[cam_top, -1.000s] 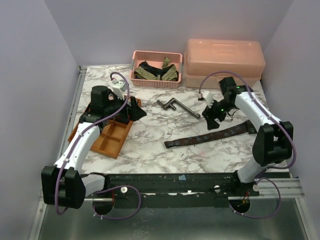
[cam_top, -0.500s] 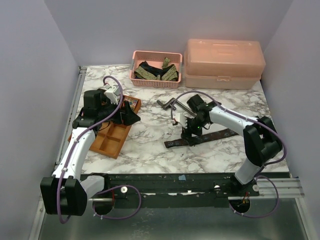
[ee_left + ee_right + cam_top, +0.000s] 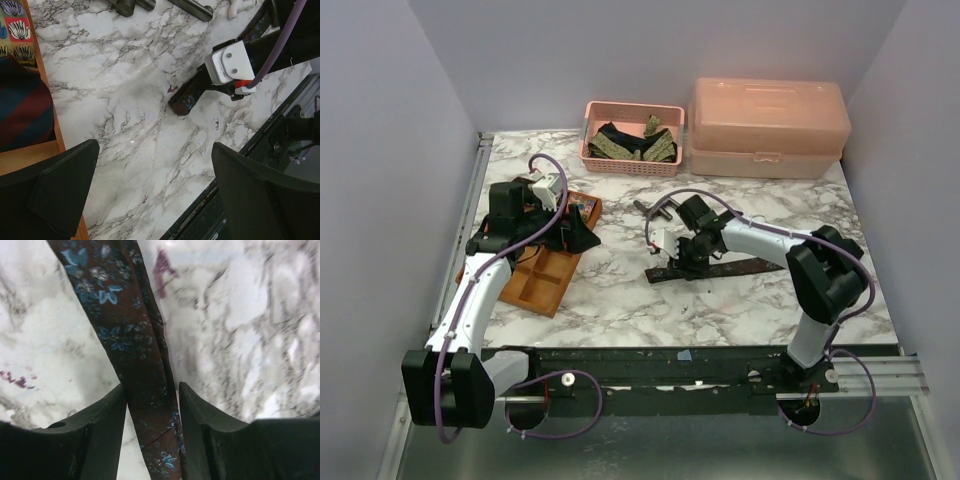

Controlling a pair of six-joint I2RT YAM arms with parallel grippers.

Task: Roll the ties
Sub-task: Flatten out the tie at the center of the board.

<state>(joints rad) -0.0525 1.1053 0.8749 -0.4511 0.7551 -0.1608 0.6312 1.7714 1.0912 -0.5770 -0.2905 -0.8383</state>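
My right pincer [image 3: 150, 390] straddles the brown tie [image 3: 132, 335], grip unclear, left pincer [image 3: 155, 146] gaping; I'd clamp firmly before curling the end.

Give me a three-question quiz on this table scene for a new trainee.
1. True or false: the left pincer is open.
2. The brown floral tie lies: A in a peach box; B flat on the marble table; C on a wooden tray.
3. Name what straddles that tie.
Key: 1 true; 2 B; 3 the right pincer.
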